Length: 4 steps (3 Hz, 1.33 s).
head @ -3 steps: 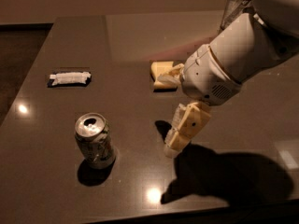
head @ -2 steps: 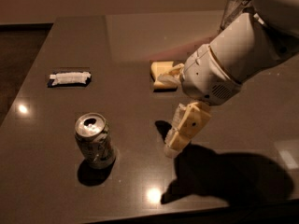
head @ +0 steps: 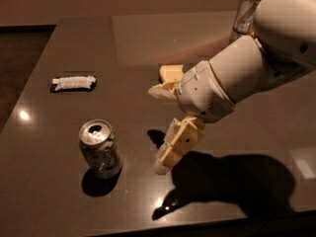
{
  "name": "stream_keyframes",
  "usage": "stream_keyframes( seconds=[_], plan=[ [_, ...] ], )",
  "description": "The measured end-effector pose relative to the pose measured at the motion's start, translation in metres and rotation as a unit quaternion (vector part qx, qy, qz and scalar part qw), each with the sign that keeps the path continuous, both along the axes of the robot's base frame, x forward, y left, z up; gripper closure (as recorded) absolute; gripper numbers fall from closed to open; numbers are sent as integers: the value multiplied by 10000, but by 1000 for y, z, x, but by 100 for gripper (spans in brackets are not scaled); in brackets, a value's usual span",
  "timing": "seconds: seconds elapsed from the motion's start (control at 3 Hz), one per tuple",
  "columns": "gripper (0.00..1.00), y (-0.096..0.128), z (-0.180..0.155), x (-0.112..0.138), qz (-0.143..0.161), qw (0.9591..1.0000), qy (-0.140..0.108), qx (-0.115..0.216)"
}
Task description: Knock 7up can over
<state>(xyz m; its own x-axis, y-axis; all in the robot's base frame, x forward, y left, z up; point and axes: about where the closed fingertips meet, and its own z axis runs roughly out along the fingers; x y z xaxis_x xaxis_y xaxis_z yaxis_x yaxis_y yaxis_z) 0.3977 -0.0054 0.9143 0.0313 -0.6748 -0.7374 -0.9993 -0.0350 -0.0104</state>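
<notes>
The 7up can [head: 100,149] stands upright on the dark table [head: 59,191], front left; its silver pull-tab top faces up. My gripper [head: 155,131] hangs low over the table just right of the can, about a can's width away and not touching it. It is open and empty: one cream finger [head: 174,149] points down-left toward the table, the other [head: 162,91] juts left higher up. The white arm reaches in from the upper right.
A white wrapped snack bar [head: 74,83] lies at the left, behind the can. A pale yellow object [head: 170,73] lies mid-table, partly hidden by my arm. A clear glass tumbler [head: 247,9] stands at the far right. The table's front edge runs close below the can.
My arm and gripper have moved left and a little down, closer to the can. The can has not moved.
</notes>
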Motion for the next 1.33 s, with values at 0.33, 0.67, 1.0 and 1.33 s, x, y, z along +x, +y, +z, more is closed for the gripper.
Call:
stream_keyframes(
  seconds=[0.33, 0.67, 1.0, 1.33],
  plan=[
    [0, 27, -13, 0, 151, 9993, 77, 319],
    [0, 66, -22, -3, 401, 9966, 137, 707],
    [0, 86, -27, -5, 528, 9943, 196, 901],
    [2, 106, -25, -10, 657, 9930, 237, 955]
  ],
)
